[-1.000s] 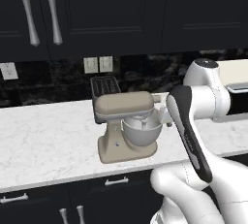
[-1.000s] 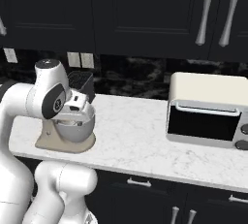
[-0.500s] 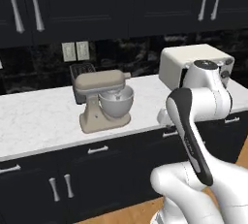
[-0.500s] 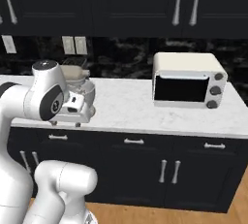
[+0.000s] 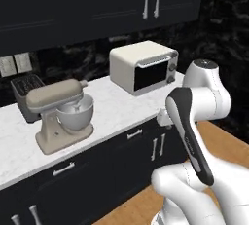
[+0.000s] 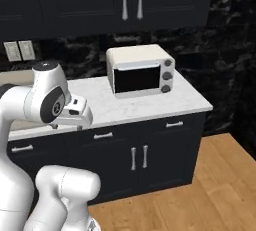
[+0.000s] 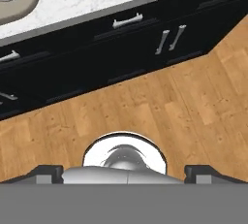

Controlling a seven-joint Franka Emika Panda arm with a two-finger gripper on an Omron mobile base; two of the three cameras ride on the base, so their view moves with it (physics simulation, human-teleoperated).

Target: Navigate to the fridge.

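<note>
We saw the arm folded in front of a white marble surface point(image 5: 115, 111) over black cabinets point(image 6: 150, 155). On it stood a beige stand mixer point(image 5: 61, 114), with a cream toaster oven point(image 6: 140, 70) well apart from it, near the surface's end. The claw point(image 7: 127, 172) hung released, its fingertips point(image 7: 46, 172) spread wide, looking down at the wood floor point(image 7: 145, 106). We could not tell where the fridge stood.
</note>
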